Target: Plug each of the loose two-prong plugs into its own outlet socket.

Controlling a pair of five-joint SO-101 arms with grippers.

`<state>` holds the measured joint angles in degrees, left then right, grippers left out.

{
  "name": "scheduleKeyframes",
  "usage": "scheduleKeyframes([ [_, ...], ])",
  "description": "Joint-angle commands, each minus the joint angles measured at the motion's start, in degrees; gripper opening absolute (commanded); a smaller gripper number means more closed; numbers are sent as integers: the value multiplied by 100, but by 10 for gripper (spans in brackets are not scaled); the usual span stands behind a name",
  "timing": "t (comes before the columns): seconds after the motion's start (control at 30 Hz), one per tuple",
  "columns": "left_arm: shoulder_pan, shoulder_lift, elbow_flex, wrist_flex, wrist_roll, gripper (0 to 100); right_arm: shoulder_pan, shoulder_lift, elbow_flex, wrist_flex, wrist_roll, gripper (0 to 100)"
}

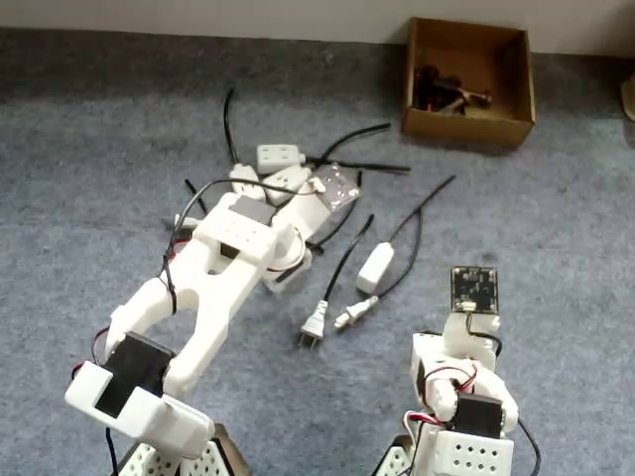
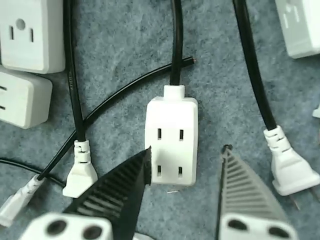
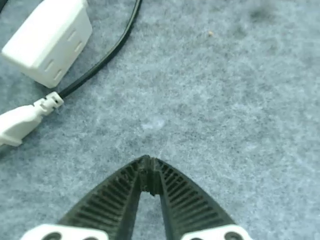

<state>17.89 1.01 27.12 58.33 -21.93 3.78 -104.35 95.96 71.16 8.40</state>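
My left gripper point(image 2: 186, 150) hangs open just above a white two-socket outlet point(image 2: 171, 135) on a black cord, with its black finger point(image 2: 125, 185) over the outlet's near corner. Loose white two-prong plugs lie on either side: one plug point(image 2: 82, 172) and another plug point(image 2: 290, 170). My right gripper point(image 3: 148, 172) is shut and empty over bare carpet. Beyond it lie a white outlet block point(image 3: 50, 40) and a plug point(image 3: 20, 127). In the high view, two plugs point(image 1: 314, 325) point(image 1: 355, 314) lie between the arms, beside an outlet block point(image 1: 375, 266).
More white outlet blocks point(image 1: 279, 156) point(image 2: 30, 32) and tangled black cords point(image 1: 347, 164) lie past the left arm point(image 1: 238, 258). A cardboard box point(image 1: 466, 119) with dark parts stands at the back right. The right arm point(image 1: 461, 387) is folded near the front edge.
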Motion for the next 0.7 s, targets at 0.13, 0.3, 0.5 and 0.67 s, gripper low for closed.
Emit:
scheduleKeyframes([
  [0.13, 189, -75, -57, 53, 35, 243, 75, -92, 734, -4, 53, 6],
  [0.3, 180, -207, -382, 237, 44, 242, 75, -92, 734, -4, 53, 6],
  [0.5, 171, -760, -1138, 976, 220, 242, 75, -92, 734, -4, 53, 6],
  [0.67, 31, -1130, -1411, 1538, 237, 241, 75, -92, 734, -4, 53, 6],
])
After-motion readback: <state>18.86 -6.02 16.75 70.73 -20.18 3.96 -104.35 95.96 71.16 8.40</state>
